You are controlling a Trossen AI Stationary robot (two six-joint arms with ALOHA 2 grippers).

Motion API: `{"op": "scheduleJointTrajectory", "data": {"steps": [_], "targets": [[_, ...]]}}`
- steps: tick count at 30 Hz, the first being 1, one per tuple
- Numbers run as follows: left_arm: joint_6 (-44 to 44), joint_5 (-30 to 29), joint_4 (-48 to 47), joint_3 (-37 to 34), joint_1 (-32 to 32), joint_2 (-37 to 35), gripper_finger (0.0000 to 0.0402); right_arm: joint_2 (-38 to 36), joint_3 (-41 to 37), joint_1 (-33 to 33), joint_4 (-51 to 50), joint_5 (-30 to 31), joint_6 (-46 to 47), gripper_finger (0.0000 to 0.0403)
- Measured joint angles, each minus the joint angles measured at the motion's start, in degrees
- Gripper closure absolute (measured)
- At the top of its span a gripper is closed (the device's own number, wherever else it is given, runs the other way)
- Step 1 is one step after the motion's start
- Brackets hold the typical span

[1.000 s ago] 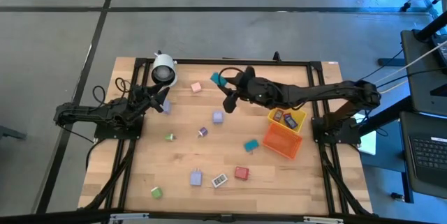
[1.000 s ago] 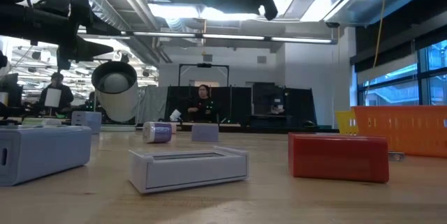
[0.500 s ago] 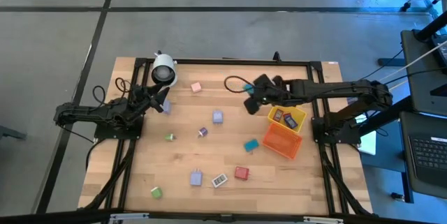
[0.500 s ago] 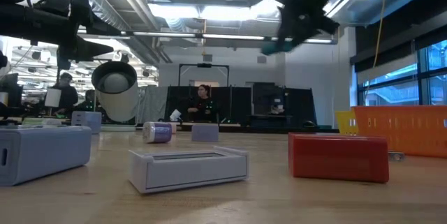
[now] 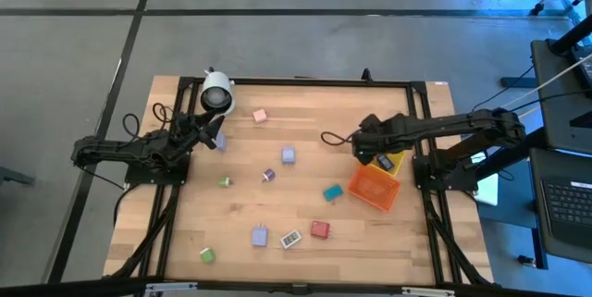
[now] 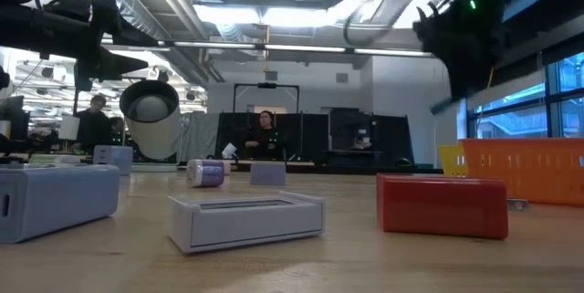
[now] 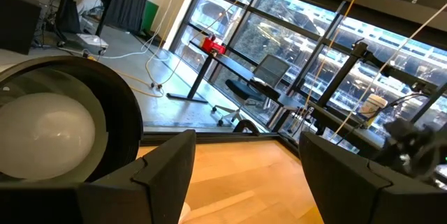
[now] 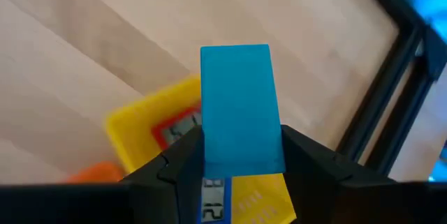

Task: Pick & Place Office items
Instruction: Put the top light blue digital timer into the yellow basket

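Left gripper (image 5: 209,133) raised at the table's left, just beside the white cylinder (image 5: 216,92); fingers (image 7: 164,175) spread apart, nothing between them, with bare wood showing in the gap.

Items loose on the table, left to right: green block (image 5: 206,254) near the front edge, small green piece (image 5: 225,182), lavender block (image 5: 260,235), pink block (image 5: 260,115) toward the back, purple piece (image 5: 268,175), white piece (image 5: 290,239), lavender cube (image 5: 289,155), red block (image 5: 320,229), teal block (image 5: 332,191).

Right gripper (image 5: 363,145) above the yellow bin (image 5: 396,161), jaws closed narrow on a blue block (image 8: 239,105); in the wrist view the block stands upright between the fingers, directly over the bin. Bin already holds a few small pieces. Orange bin (image 5: 374,187) just in front of the yellow one, touching.
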Motion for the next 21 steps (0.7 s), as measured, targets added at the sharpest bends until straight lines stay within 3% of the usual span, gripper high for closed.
{"op": "scheduleJointTrajectory", "data": {"steps": [13, 21], "targets": [[0.00, 0.00, 0.01, -0.01, 0.01, 0.00, 0.0150, 0.02, -14.93, -0.71, 10.22, -11.29, 5.48, 0.0237], [0.00, 0.00, 0.01, -0.02, 0.01, 0.00, 0.0150, 0.02, -15.95, -0.73, 14.21, -9.78, 5.41, 0.0221]]}}
